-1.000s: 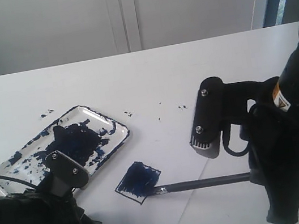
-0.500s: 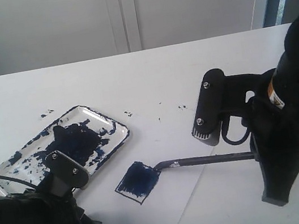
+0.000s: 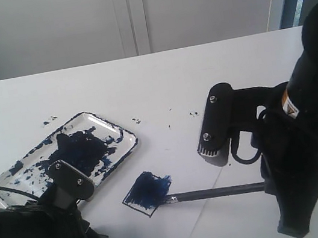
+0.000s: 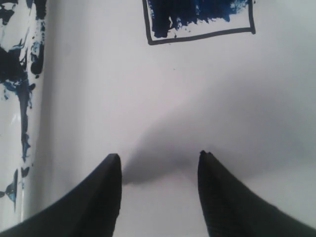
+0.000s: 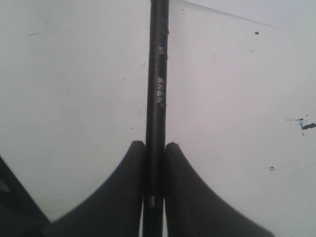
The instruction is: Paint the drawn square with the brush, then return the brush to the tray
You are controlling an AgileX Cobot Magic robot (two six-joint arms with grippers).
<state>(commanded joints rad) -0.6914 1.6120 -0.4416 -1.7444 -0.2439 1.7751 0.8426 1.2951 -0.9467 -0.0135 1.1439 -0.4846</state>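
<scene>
right claw (image 5: 154,148) clenched on the brush (image 3: 220,192) handle, bristle tip touching the edge of the drawn square (image 3: 148,192), mostly filled blue, left claw (image 4: 159,163) spread wide and empty near it, paint-smeared tray (image 3: 108,124) just beside on the desk (image 3: 200,75)

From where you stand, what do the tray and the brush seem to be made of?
The tray: probably glossy white plastic or enamel; its rim glints. The brush: smooth black handle, wood or plastic; silvery ferrule looks metal.
</scene>
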